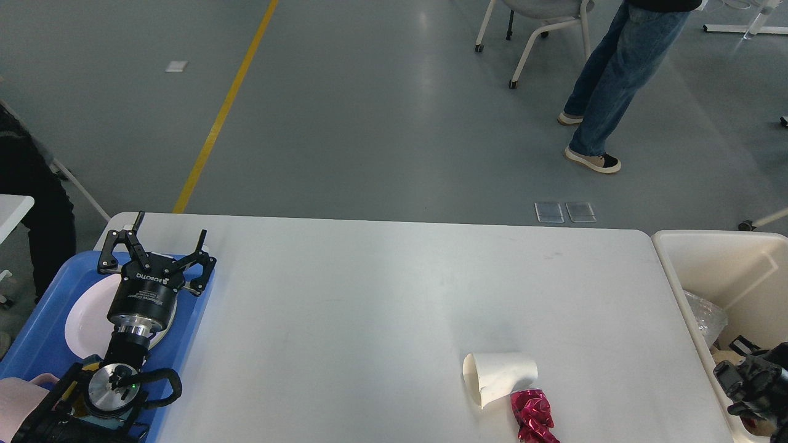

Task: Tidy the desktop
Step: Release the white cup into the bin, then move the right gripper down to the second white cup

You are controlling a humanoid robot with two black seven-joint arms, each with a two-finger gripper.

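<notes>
The white desktop [369, 295] bears a white paper cup [498, 376] lying on its side near the front right. A crumpled magenta foil wrapper [532, 417] touches the cup's front. My left gripper [172, 225] is open and empty, held over the far end of the blue tray [37, 344], far left of the cup. My right gripper [748, 384] is low at the right edge, over the beige bin [726, 264]. It looks dark and its fingers cannot be told apart.
A white plate [86, 317] lies in the blue tray under my left arm. The bin holds clear plastic [705, 317] and other waste. A person [615, 80] and a chair [535, 24] stand on the floor beyond the table.
</notes>
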